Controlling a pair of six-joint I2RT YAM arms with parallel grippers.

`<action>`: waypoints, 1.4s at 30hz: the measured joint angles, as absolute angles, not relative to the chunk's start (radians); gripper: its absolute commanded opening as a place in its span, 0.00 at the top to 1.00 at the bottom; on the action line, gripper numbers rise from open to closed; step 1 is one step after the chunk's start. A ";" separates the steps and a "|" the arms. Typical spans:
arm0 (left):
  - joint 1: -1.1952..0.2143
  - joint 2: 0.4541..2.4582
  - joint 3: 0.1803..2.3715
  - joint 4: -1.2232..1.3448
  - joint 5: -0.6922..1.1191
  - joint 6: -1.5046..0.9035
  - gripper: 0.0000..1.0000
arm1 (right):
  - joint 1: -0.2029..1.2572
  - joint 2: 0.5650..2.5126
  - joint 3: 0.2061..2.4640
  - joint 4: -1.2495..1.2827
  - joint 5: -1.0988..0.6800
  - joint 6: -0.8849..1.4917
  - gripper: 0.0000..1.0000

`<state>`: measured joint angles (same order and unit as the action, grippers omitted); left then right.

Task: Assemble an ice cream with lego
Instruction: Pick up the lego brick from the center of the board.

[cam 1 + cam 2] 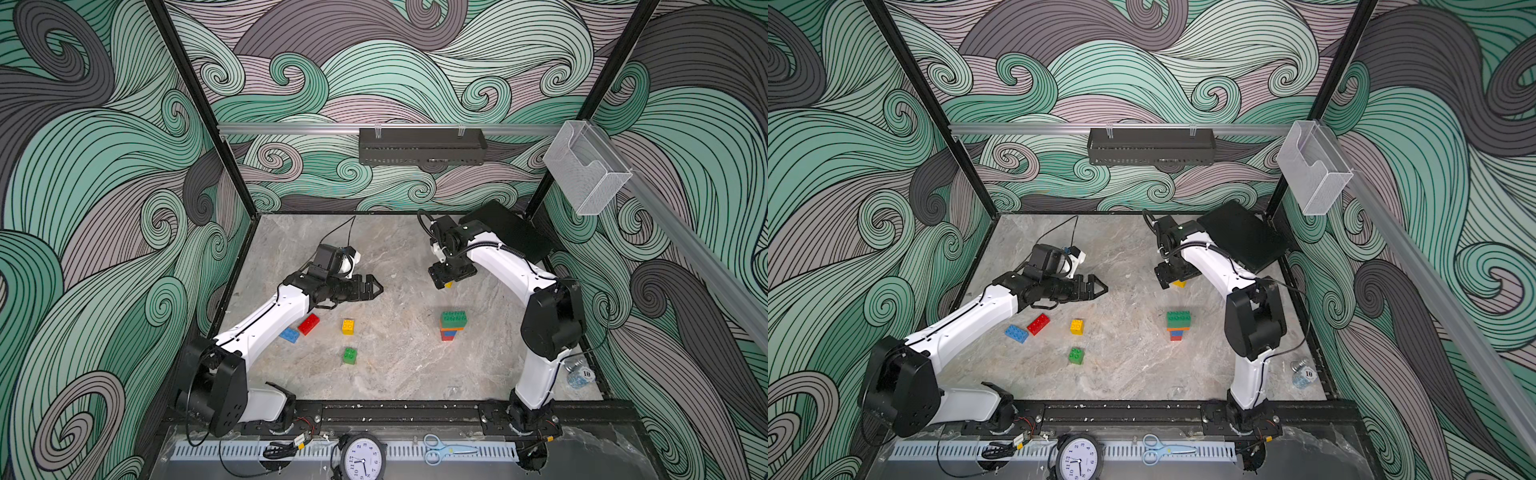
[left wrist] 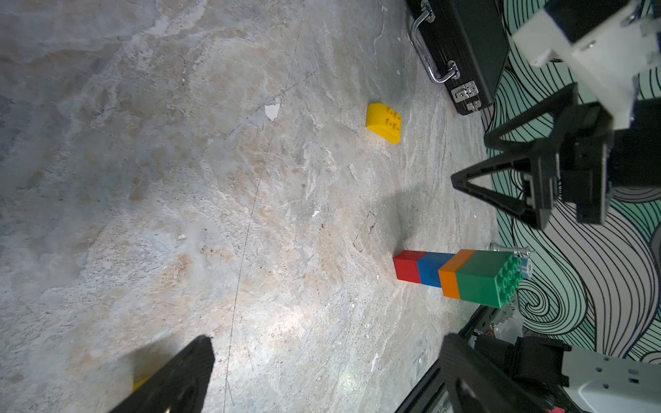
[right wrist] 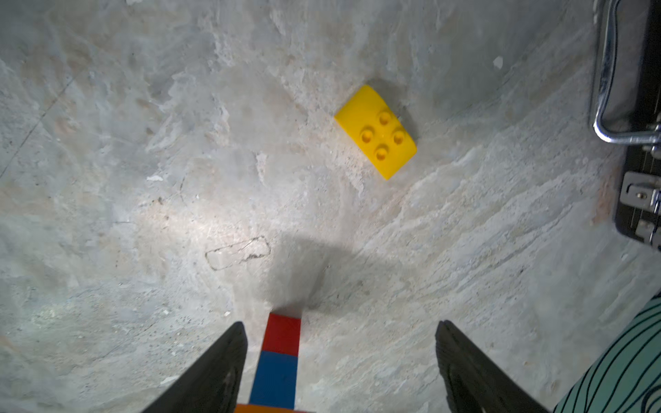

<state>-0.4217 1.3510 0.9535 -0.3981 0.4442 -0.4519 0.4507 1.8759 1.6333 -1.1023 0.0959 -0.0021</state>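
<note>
Four glossy studded plastic bricks, red, blue, orange and green, are stacked upright on the marbled tabletop. A yellow round-topped brick is seen beneath the right gripper, jaws spread and empty, near a black hard case. Jaws of the left gripper are likewise spread.

Left arm stretched forward, left gripper tilted downward, jaws spread wide; right arm elbow-bent, right gripper pointing down, jaws apart; both empty
</note>
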 measured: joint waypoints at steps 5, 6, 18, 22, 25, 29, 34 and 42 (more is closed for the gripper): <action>-0.422 1.351 0.953 -0.398 0.444 -0.452 0.01 | 0.418 1.932 1.633 -1.003 0.075 -0.110 0.20; -0.422 1.351 0.953 -0.398 0.444 -0.452 0.01 | 0.418 1.953 1.635 -0.987 0.069 -0.135 0.20; -0.422 1.351 0.953 -0.397 0.444 -0.452 0.01 | 0.348 2.134 1.752 -0.916 0.025 -0.262 0.19; -0.422 1.351 0.953 -0.397 0.444 -0.452 0.01 | 0.325 2.160 1.764 -0.913 -0.009 -0.261 0.18; -0.422 1.351 0.953 -0.397 0.444 -0.452 0.01 | 0.315 2.170 1.764 -0.914 -0.039 -0.257 0.17; -0.422 1.351 0.953 -0.397 0.444 -0.452 0.02 | 0.313 2.172 1.752 -0.916 -0.077 -0.250 0.16; -0.422 1.351 0.953 -0.397 0.444 -0.451 0.01 | 0.315 2.172 1.718 -0.916 -0.117 -0.241 0.16; -0.422 1.351 0.953 -0.397 0.444 -0.451 0.01 | 0.315 2.171 1.656 -0.920 -0.156 -0.218 0.21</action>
<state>-0.4217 1.3510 0.9535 -0.3973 0.4438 -0.4515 0.3153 2.1712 1.6558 -0.9203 -0.1558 -0.2180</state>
